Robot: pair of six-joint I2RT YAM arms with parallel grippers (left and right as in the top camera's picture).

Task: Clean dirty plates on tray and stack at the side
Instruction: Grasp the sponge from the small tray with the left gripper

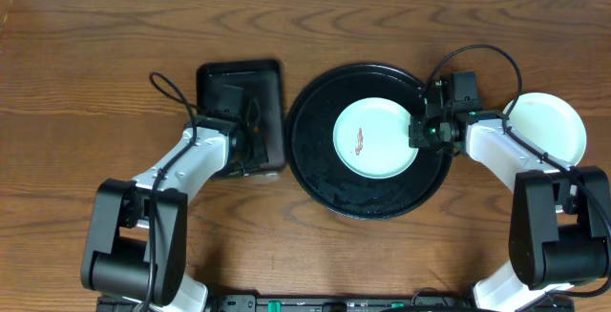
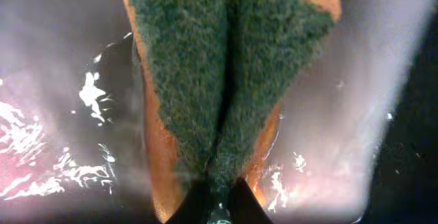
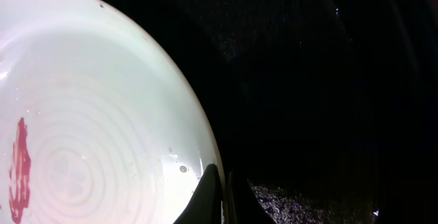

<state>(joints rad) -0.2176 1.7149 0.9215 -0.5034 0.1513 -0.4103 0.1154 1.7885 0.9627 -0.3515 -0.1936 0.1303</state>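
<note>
Left gripper (image 2: 217,207) is clamped on the sponge (image 2: 226,66), green side showing. Right gripper (image 3: 220,195) is nearly closed, pinching the rim of the smeared plate (image 3: 89,114) on the tray (image 3: 308,80).

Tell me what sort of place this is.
Probably a robotics test bench rather than a real kitchen: two arms mounted at a wooden table, a smeared plate on a round black tray, and a scouring sponge over a rectangular tray.

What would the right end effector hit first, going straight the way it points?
Most likely the pale mint plate on the round black tray: its rim sits at the tips of the right end effector, contact unclear.
</note>
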